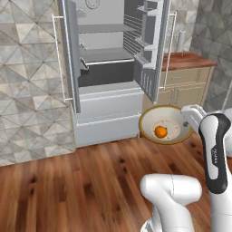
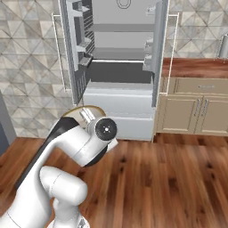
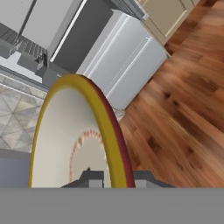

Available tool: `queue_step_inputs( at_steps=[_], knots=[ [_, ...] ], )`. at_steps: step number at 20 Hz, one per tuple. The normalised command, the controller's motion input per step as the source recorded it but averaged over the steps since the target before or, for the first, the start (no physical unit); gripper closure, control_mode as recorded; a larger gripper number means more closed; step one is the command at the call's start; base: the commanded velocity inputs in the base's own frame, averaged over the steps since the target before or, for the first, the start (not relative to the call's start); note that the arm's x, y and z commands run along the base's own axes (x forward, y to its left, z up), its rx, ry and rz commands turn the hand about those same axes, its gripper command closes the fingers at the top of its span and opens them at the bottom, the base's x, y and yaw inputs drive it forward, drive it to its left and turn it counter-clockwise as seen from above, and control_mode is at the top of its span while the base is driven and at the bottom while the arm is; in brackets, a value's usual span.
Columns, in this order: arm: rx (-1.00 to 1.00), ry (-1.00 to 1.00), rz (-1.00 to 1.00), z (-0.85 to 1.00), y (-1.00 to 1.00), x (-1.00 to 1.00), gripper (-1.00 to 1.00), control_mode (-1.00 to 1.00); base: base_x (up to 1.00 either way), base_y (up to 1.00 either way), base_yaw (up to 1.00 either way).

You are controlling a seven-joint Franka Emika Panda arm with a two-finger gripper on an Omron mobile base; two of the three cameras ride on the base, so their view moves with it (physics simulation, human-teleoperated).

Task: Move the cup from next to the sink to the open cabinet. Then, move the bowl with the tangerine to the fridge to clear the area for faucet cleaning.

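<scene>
My gripper (image 1: 185,122) is shut on the right rim of the cream bowl (image 1: 168,118), which hangs in the air in front of the fridge's lower drawer. The tangerine (image 1: 160,132) lies inside the bowl. The fridge (image 1: 106,97) stands straight ahead with both doors swung open, showing its shelves. In the right base view the bowl's yellowish rim (image 2: 80,109) peeks out behind my arm. In the hand view the rim (image 3: 103,109) runs up between my gripper's (image 3: 117,178) two dark tips. The cup, sink and faucet are out of view.
The open fridge doors (image 1: 154,50) (image 1: 69,59) jut toward me on either side. A wooden counter on tan cabinets (image 2: 196,109) stands right of the fridge, with a white cylinder (image 1: 181,41) on it. Wooden floor (image 1: 77,181) lies in front.
</scene>
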Motion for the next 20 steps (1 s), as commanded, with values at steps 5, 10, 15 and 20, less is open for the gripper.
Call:
queue_step_inputs(
  at_steps=[5, 10, 15, 20],
  knots=[
    [0.00, 0.00, 0.00, 0.00, 0.00, 0.00, 1.00, 1.00, 0.49, 0.75, -0.11],
    [0.00, 0.00, 0.00, 0.00, 0.00, 0.00, 1.00, 1.00, 0.71, 0.32, -0.14],
    [0.00, 0.00, 0.00, 0.00, 0.00, 0.00, 1.00, 1.00, 0.99, -0.02, -0.11],
    [0.00, 0.00, 0.00, 0.00, 0.00, 0.00, 1.00, 1.00, 1.00, -0.06, -0.08]
  ],
)
